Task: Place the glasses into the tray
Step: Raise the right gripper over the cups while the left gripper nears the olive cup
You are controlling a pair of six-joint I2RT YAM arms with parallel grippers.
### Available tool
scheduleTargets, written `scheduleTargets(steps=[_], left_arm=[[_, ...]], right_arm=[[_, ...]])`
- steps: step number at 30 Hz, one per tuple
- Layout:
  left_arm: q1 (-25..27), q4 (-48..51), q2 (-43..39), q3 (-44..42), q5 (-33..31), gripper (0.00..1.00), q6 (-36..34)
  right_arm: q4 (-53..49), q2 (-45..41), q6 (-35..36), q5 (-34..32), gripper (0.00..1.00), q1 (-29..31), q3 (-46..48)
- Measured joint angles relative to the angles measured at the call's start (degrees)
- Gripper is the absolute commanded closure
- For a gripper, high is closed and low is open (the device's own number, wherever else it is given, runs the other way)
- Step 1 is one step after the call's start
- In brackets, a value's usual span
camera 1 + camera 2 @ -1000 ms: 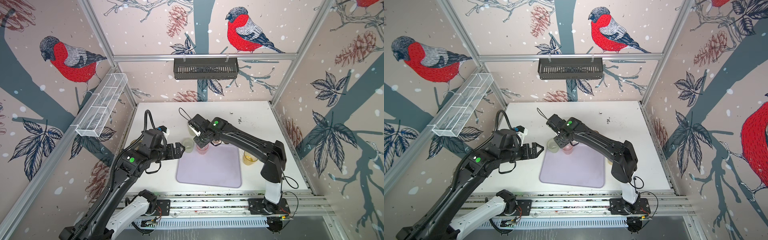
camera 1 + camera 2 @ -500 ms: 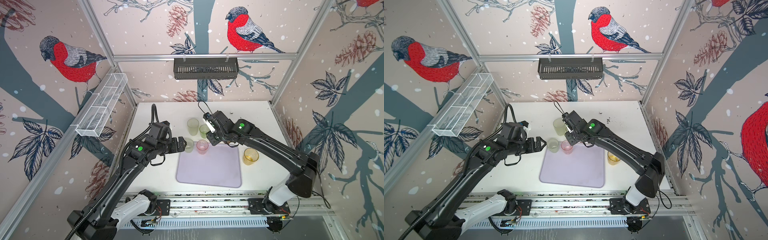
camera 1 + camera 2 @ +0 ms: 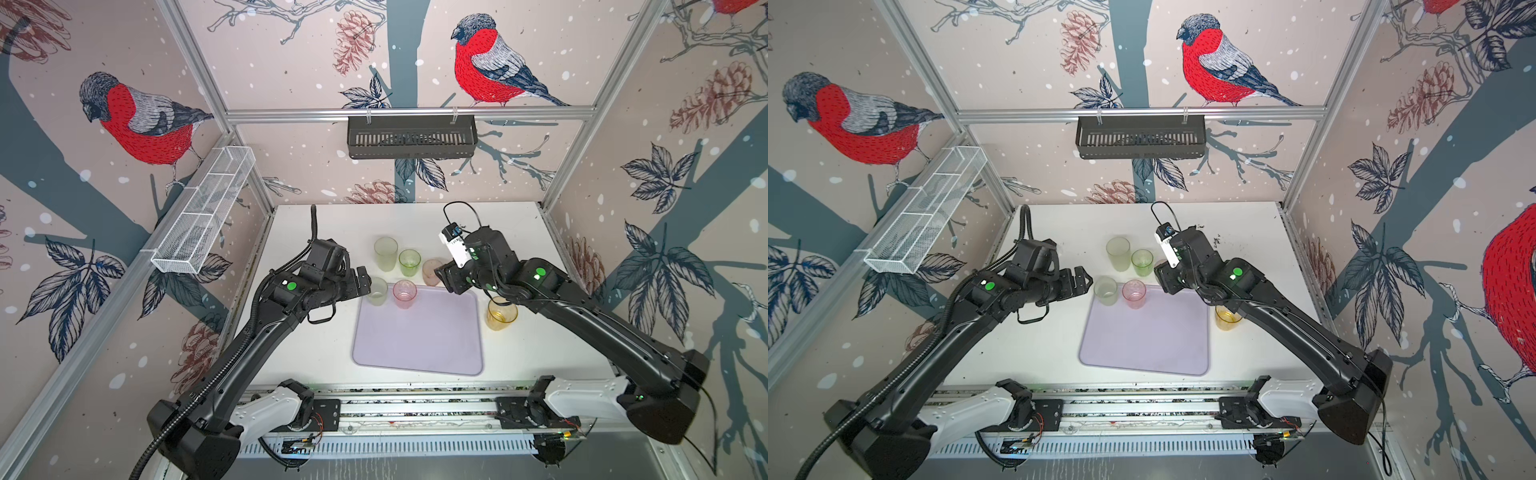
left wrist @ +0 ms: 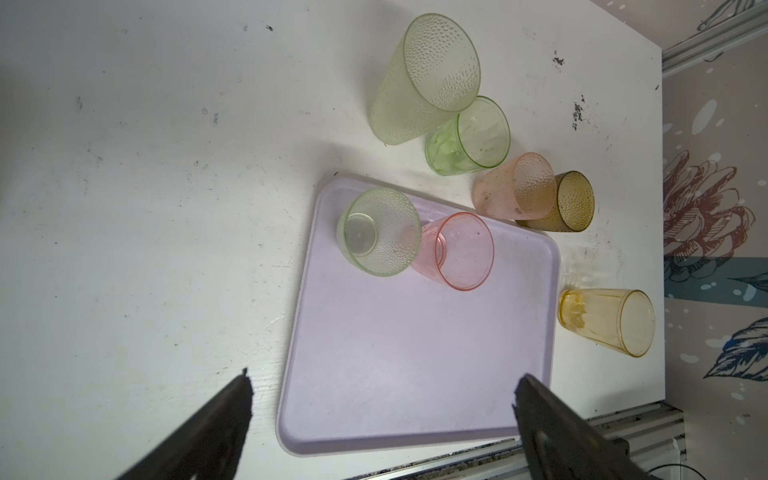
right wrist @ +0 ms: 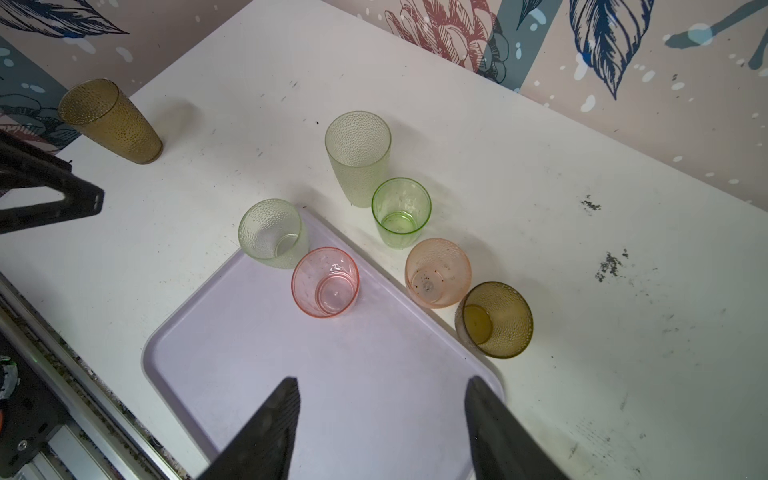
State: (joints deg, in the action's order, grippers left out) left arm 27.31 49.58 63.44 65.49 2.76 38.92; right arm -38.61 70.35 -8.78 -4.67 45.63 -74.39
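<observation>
Withdrawn since a second ago: the right arm, then stretched across the tray's far left corner, is now back on its own side.
- Right gripper [image 3: 444, 279]: jaws apart, empty, over the tray's far right corner.
- Left gripper [image 3: 364, 281]: jaws wide apart, empty, just beside the tray's far left corner.
- Large flat pale lilac rectangular tray [image 3: 419, 332]: holds two glasses.
- Small translucent pink tumbler [image 3: 404, 293]: released, upright in the tray, next to the frosted whitish tumbler [image 3: 377, 291].
- Still on the table: tall pale green tumbler [image 3: 385, 253], tall brown tumbler [image 5: 110, 120], amber tumbler [image 3: 500, 313], bright green tumbler [image 3: 409, 262], peach tumbler [image 3: 432, 272], small brown tumbler [image 5: 494, 320].
- Judgement: two placed, six left.
</observation>
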Motion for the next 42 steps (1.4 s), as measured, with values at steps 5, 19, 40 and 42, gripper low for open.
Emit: scheduleTargets(steps=[5,19,40,42], left_arm=[[-0.11,0.22,1.73,1.44,-1.42,0.02,1.33],[-11.50,-0.07,3.23,-0.81,1.60,0.02,-1.42],[-30.97,-0.42,0.07,-5.09,1.44,0.02,-10.38],[-31.91,-0.48,-0.15,-5.51,0.87,0.02,-10.43]], right_arm=[[2.21,-0.94,1.44,2.21,0.30,-0.52,0.46],[4.44,2.43,1.46,5.51,0.27,-2.14,-1.68],[9.40,7.32,0.04,5.07,0.00,-3.02,-3.82],[9.01,7.32,-0.24,5.11,0.00,-3.02,-4.48]])
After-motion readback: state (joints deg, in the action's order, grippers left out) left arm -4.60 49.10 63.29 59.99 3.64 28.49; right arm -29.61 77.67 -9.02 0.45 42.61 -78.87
